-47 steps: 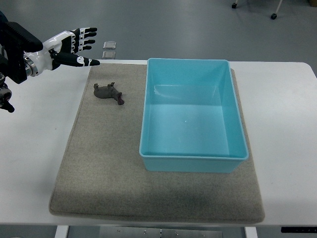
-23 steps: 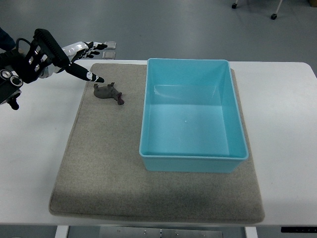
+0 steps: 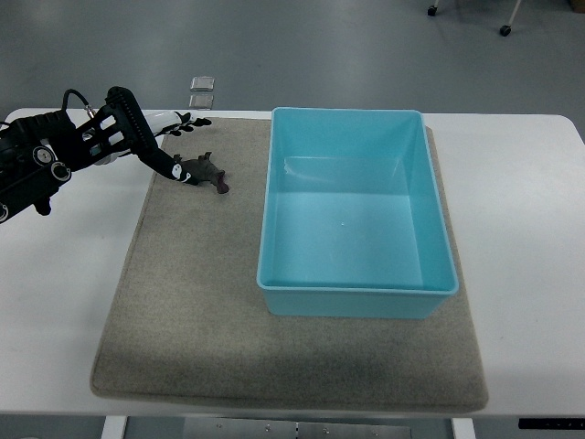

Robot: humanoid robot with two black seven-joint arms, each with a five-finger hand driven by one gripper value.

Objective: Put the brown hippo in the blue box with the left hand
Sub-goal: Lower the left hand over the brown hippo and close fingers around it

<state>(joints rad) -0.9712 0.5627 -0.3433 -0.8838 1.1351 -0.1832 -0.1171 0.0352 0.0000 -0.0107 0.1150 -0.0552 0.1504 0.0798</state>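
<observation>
The brown hippo (image 3: 203, 172) lies on its side on the grey mat (image 3: 192, 293), left of the blue box (image 3: 356, 212), which is empty. My left hand (image 3: 174, 146) comes in from the left edge and is down over the hippo's left end. Its fingers are spread, the thumb tip (image 3: 179, 176) touching the toy's rear and the other fingers (image 3: 192, 122) reaching past it toward the mat's far edge. Nothing is grasped. The right arm does not show.
The mat lies on a white table (image 3: 521, 229). Two small clear square items (image 3: 201, 91) sit on the floor beyond the table's far edge, behind the hand. The box stands on the mat's right half.
The left hand has come down and to the right, from above the table's far left corner to the hippo. The hippo and the box have not moved.
</observation>
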